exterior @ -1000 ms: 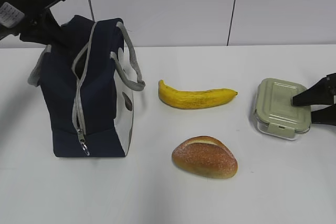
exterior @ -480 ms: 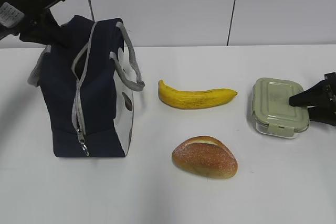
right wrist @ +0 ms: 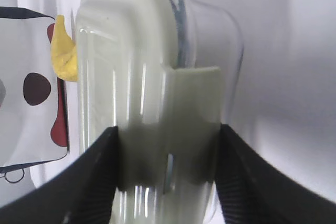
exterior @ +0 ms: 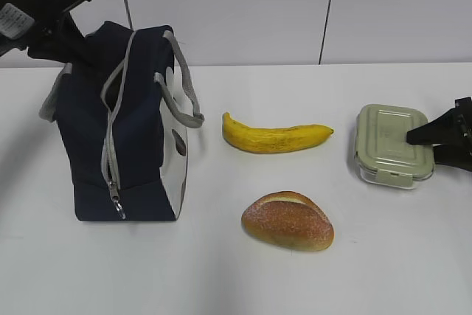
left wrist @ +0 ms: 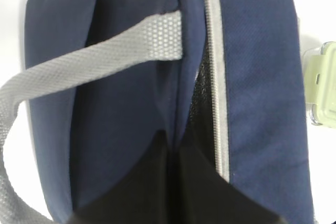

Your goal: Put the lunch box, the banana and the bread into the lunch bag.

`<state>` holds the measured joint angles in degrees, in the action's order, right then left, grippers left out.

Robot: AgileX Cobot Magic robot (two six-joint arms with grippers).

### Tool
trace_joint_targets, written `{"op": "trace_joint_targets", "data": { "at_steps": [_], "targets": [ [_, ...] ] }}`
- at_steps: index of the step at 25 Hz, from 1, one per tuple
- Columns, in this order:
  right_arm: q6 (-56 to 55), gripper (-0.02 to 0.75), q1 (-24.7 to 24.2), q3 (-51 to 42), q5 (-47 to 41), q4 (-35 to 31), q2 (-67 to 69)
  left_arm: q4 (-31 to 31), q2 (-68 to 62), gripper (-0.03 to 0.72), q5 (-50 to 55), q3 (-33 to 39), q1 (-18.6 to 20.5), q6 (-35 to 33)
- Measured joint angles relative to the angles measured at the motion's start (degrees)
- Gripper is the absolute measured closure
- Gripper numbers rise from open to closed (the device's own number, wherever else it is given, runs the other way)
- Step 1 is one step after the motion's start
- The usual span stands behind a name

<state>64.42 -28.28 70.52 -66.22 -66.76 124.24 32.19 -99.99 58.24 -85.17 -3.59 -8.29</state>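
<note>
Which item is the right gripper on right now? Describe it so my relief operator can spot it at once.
Start at the big navy lunch bag on the left and go right across the white table, past the banana and the bread. At the far right sits the lunch box, clamped by the right gripper. It is the only boxy item, clear-walled with a sage-green lid.

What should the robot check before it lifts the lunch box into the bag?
1. Right gripper jaws on both sides of the lunch box: ok.
2. Lid clipped on: ok.
3. Lunch bag zipper open: ok.
4. Left gripper pinching the bag's edge to hold it open: ok.
5. Banana and bread apart from the box: ok.
6. Opening wide enough for the box: cannot tell.
</note>
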Motion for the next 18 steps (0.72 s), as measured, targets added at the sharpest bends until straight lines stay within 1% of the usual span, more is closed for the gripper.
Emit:
{"op": "trace_joint_targets", "data": {
  "at_steps": [4, 8, 12, 18],
  "targets": [
    [-1.3, 0.354, 1.1, 0.0, 1.3, 0.0, -2.7, 0.9, 0.0, 0.691, -0.1, 0.0, 0.0, 0.0],
    [-3.6, 0.354, 3.7, 0.0, 1.4, -1.1, -7.2, 2.1, 0.0, 0.691, -0.3, 0.0, 0.0, 0.0],
    [-8.8, 0.355, 8.0, 1.9, 1.0, -1.1, -11.4, 2.5, 0.0, 0.691, -0.4, 0.0, 0.0, 0.0],
    [-22.5, 0.355, 16.6, 11.1, -0.2, 2.7, -15.6, 5.4, 0.0, 0.691, -0.4, 0.0, 0.0, 0.0]
  ]
}}
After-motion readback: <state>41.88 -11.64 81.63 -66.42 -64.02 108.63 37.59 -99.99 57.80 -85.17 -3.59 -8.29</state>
